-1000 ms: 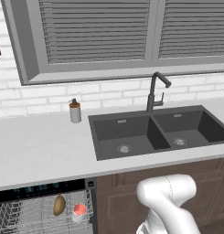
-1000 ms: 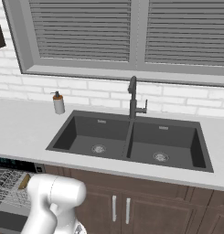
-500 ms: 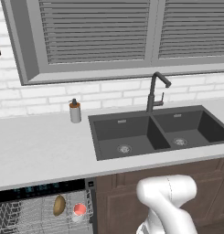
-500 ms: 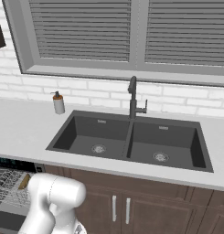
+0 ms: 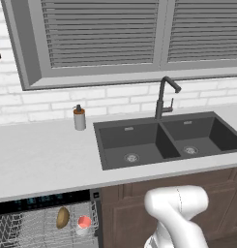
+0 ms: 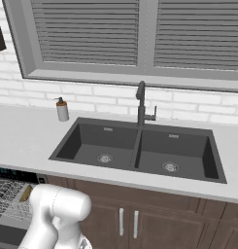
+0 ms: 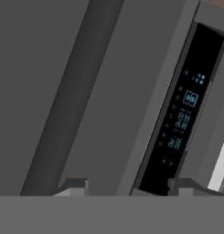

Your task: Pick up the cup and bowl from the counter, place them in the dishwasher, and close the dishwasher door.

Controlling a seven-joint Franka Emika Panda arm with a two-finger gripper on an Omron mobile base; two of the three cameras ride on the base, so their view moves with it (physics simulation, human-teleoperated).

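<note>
end effector [image 7: 127, 186] | close against dishwasher door [image 7: 49, 68] | bar handle [image 7: 70, 96] apparently just ahead

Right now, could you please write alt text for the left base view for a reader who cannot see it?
A small white cup with a red-pink inside and a brown-tan wooden-looking bowl sit in the open dishwasher's silver wire rack, below a light grey counter with a dark double sink.

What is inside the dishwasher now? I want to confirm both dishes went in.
On the dishwasher rack sit the bowl and the cup. The rack's lower part is cut off by the picture's edge.
</note>
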